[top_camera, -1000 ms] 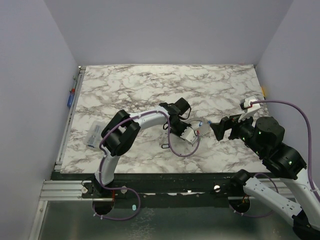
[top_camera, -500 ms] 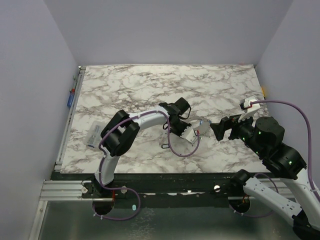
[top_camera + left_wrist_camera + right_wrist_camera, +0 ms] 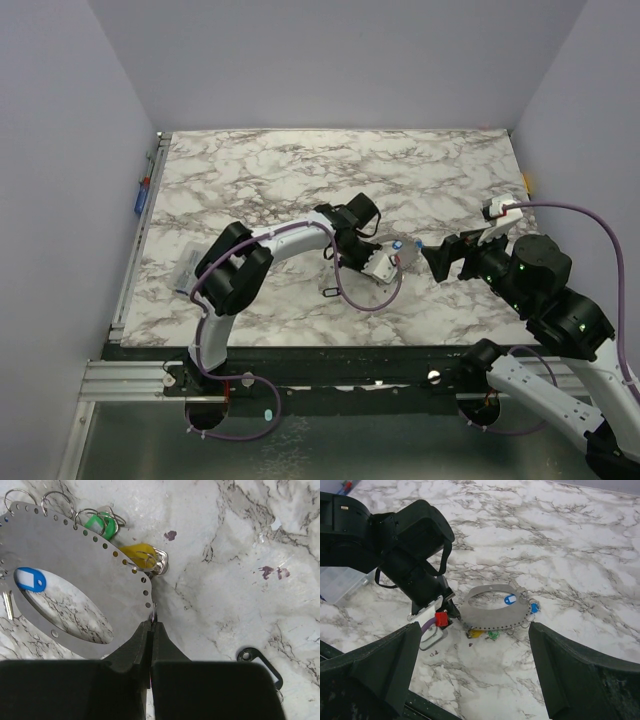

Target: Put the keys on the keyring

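Keys (image 3: 398, 242) with coloured plastic tags hang on a thin grey perforated oval metal plate (image 3: 406, 259). Top view: the plate sits between left gripper (image 3: 388, 265) and right gripper (image 3: 434, 258). A black plastic key tag lies apart on the marble table (image 3: 300, 170). Left wrist: we see fingers pinched on the plate's edge, with green, yellow and blue tags around it. Right wrist: fingers spread wide, gripping nothing, high above the table.
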